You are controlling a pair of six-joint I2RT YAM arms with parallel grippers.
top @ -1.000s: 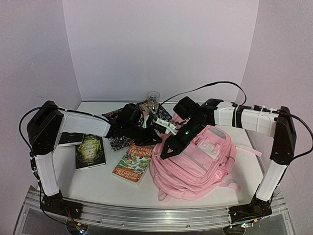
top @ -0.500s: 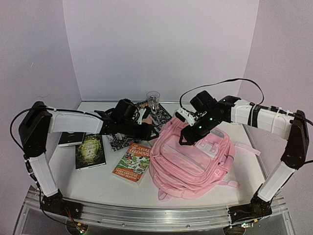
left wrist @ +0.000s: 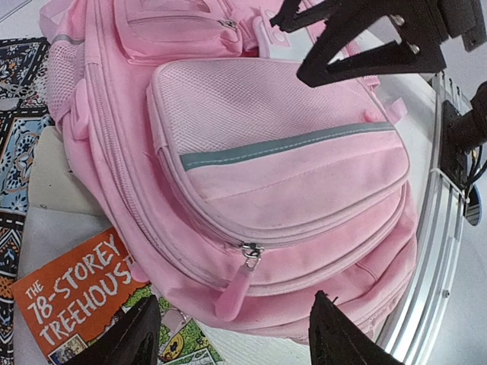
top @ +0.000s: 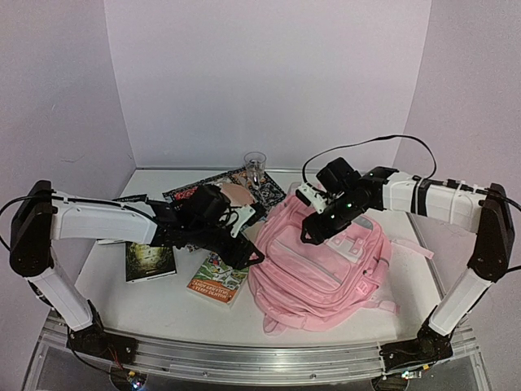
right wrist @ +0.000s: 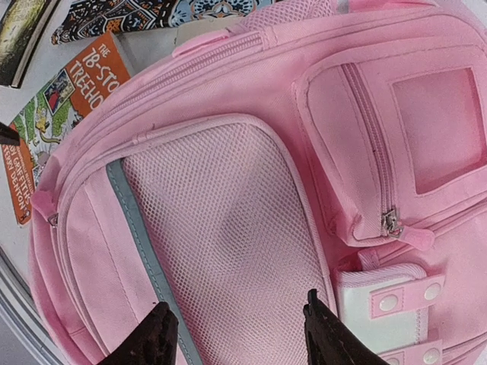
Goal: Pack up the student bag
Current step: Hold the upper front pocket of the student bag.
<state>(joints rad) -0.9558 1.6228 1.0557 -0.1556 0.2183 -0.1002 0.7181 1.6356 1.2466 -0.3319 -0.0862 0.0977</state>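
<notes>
The student bag (top: pixel 326 273) is a big pink backpack lying flat at the centre right of the table, front pockets up and zipped. My left gripper (top: pixel 249 253) hangs open at the bag's left side, just short of the pink zip pull (left wrist: pixel 234 295) of the lower front pocket, its jaws holding nothing (left wrist: pixel 236 334). My right gripper (top: pixel 310 235) hovers open above the bag's upper part. Its jaws (right wrist: pixel 242 334) stand over the mesh pocket (right wrist: pixel 228 228), beside the white patch (right wrist: pixel 384 304), and are empty.
An orange "78-Storey Treehouse" book (top: pixel 216 277) lies against the bag's left side. A dark green book (top: pixel 149 259) lies further left. A patterned placemat (top: pixel 252 189) and a clear cup (top: pixel 255 161) are at the back. The metal table rail (left wrist: pixel 426 251) runs near the bag.
Both grippers have moved apart. The left one moved back and toward the front along the bag's left side. The right one lifted above the bag.
</notes>
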